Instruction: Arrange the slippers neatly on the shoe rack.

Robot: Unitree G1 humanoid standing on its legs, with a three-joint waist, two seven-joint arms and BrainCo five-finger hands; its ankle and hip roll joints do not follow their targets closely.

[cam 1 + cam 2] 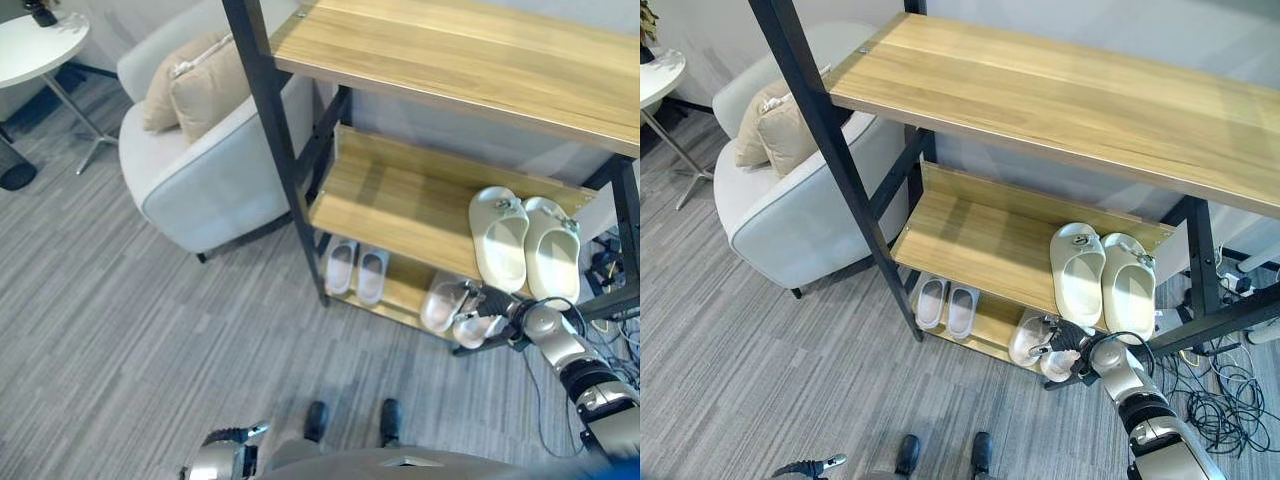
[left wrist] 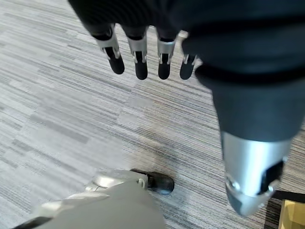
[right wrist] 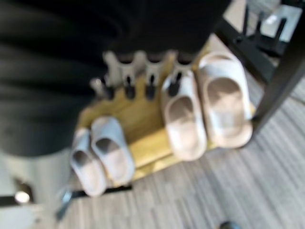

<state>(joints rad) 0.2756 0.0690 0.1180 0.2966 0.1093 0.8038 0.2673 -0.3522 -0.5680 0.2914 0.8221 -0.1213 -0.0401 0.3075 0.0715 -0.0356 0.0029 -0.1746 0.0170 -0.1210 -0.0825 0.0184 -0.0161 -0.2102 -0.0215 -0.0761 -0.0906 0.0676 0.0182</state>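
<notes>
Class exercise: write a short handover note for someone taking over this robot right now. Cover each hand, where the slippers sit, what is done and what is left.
Right hand: open, fingers straight, at the pink slippers on the bottom shelf.
Left hand: open, idle, low over the floor.
Pale grey slippers: paired on the bottom shelf, left side.
Cream slippers: paired on the middle shelf.
Done: all three pairs are on the rack.
Left: probably straighten the pink pair, then withdraw the right hand.

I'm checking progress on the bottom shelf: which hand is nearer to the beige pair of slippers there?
The right hand: it is at the beige slippers on the bottom shelf, fingers over them. The left hand hangs open above the carpet, away from the rack.
</notes>
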